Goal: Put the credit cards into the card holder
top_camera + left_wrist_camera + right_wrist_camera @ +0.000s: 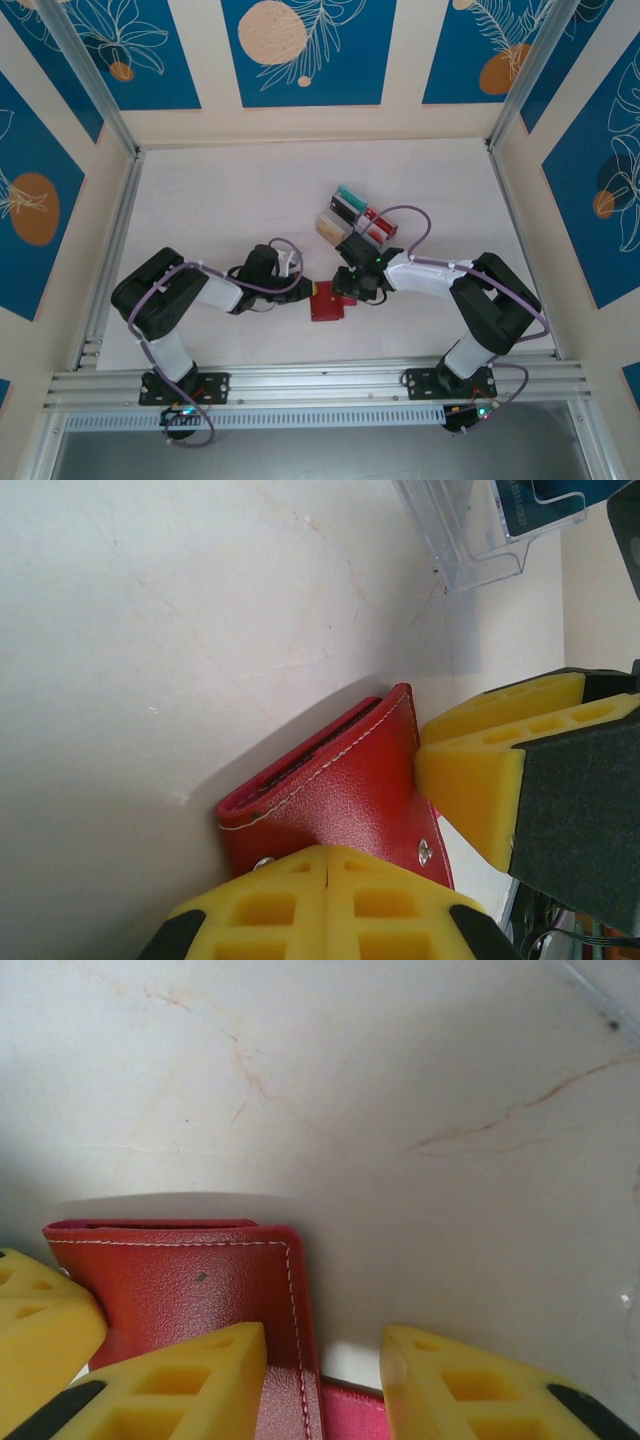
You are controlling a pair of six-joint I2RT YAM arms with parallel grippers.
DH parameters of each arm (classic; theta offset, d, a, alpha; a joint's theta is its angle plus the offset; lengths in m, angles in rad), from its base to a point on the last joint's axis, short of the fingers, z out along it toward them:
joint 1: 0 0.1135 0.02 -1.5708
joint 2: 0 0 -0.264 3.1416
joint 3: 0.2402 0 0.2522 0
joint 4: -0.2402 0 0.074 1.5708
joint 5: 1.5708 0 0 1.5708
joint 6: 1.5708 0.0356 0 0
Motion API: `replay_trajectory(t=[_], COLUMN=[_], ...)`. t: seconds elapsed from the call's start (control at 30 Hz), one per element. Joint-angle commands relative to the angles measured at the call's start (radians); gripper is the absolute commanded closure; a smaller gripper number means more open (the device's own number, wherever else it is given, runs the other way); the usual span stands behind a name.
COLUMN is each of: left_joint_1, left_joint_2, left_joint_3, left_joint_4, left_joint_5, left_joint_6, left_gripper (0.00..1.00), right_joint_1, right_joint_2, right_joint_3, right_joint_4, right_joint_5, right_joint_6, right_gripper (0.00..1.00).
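Both arms are down at the near middle of the table [220, 200], crowded over the card holder [340, 780]; it lies folded, red leather with white stitching, the dark slit of its mouth showing along one side. The left gripper [327, 855] is squeezed right together, yellow fingers meeting with no gap; the holder's near edge runs in under the tips, and I judge it to be a pinch on that leaf, pinning the holder down. The right gripper [322, 1340] comes in from the other side with its jaws partly spread; the stitched corner of the top flap sits in the gap beside one finger, but nothing is clamped, bare table showing between the pads. The credit cards [352, 212] stand well apart at the back, upright in the clear rack [470, 540]; none has reached the holder, none is in a gripper.

So this looks like the opening step, right at the start of the job; holder anchored, flap not yet lifted. The next move calls for the right jaws to close on that flap edge alone and peel it up to expose the slots; catch both leaves together and the holder simply lifts shut.
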Motion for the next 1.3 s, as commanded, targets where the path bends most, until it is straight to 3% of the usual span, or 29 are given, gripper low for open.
replay_trajectory(t=[0.0, 0.3, 0.63, 0.77, 0.9, 1.03, 1.27], left_joint_1=[-0.027, -0.030, -0.037, -0.045, -0.052, -0.064, -0.068], left_joint_2=[0.067, 0.112, 0.130, 0.120, 0.112, 0.110, 0.099], left_joint_3=[-0.043, -0.064, -0.064, -0.060, -0.060, -0.060, -0.057], left_joint_4=[-0.121, -0.058, -0.078, -0.108, -0.123, -0.130, -0.113], left_joint_5=[-0.064, -0.059, -0.095, -0.118, -0.138, -0.149, -0.147], left_joint_6=[0.015, -0.005, 0.008, 0.021, 0.028, 0.027, 0.007], left_gripper=[1.00, 1.00, 1.00, 1.00, 1.00, 1.00, 1.00], right_joint_1=[0.008, -0.021, 0.041, 0.057, 0.077, 0.094, 0.089], right_joint_2=[0.002, -0.023, -0.088, -0.076, -0.044, -0.024, 0.017], right_joint_3=[-0.027, -0.045, 0.045, 0.083, 0.130, 0.149, 0.142], right_joint_4=[0.072, 0.182, -0.035, -0.066, -0.105, -0.080, 0.000], right_joint_5=[-0.110, -0.234, -0.051, -0.035, -0.001, -0.022, -0.103], right_joint_6=[-0.002, -0.001, -0.042, -0.058, -0.070, -0.079, -0.062], right_gripper=[0.63, 0.74, 0.80, 0.80, 0.88, 0.88, 0.80])
